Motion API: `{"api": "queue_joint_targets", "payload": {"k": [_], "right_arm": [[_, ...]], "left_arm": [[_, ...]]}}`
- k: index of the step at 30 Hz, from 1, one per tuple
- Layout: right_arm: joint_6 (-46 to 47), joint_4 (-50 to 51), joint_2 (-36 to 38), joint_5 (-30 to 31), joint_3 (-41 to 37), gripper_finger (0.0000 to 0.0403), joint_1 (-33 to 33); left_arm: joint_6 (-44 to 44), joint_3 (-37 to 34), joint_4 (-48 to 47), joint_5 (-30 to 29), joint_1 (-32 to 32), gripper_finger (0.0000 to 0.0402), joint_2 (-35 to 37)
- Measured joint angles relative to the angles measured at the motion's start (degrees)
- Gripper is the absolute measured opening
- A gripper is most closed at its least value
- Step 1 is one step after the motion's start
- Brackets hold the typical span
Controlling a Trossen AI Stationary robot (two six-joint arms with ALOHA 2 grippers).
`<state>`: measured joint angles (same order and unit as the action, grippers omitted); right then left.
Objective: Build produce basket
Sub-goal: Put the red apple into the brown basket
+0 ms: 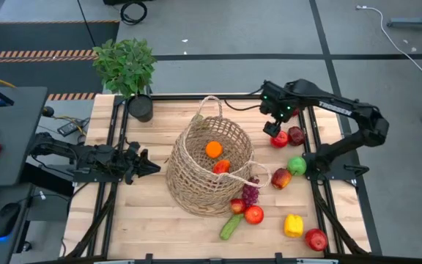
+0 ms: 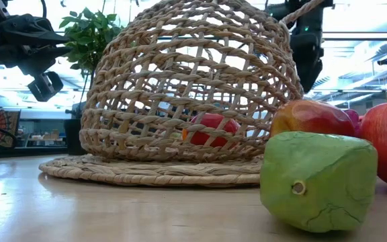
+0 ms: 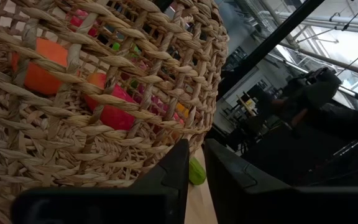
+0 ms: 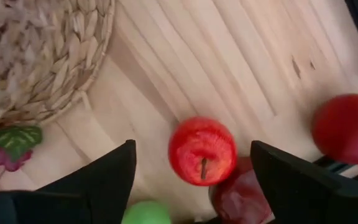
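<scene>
Basket (image 1: 209, 167) at mid-counter (image 1: 160, 220), upright, mouth facing up, two produce pieces (image 1: 217, 157) inside. Potted plant (image 1: 127, 70) at the far left corner. Loose produce: grapes (image 1: 250, 192) at the basket's base, more strewn toward the near right corner, apples (image 1: 288, 137) by the right edge under the right pincer (image 1: 276, 123). Left pincer (image 1: 152, 168) just beside the basket's base.

Evenly and softly lit from above in the high view, with only faint shadows on the table (image 1: 160, 213). Strongly backlit in the low view, bright windows blown out along the top, the basket (image 2: 187, 87) half silhouetted, the green zucchini (image 2: 318, 181) softly blurred at lower right. Dim at right in the left wrist view. Motion-blurred throughout the right wrist view.
</scene>
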<state>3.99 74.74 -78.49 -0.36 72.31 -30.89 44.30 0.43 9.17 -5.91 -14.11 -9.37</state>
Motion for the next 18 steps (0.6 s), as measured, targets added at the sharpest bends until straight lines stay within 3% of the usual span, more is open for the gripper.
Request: {"api": "queue_joint_targets", "payload": {"k": [7,12,18], "right_arm": [[-8.56,3.74,-3.79,-4.94,0.00,0.0390,-2.00],[-11.59,4.55,-5.02,-5.44,-0.02,0.0390,-2.30],[-4.25,-8.02,0.87,-7.80,-6.77,0.0399,-3.08]], "left_arm": [[0.00,0.01,0.00,0.00,0.00,0.0061,0.00],[-0.03,0.02,0.00,0.02,0.00,0.0063,0.00],[0.01,0.02,-0.02,0.00,0.00,0.0058,0.00]]}}
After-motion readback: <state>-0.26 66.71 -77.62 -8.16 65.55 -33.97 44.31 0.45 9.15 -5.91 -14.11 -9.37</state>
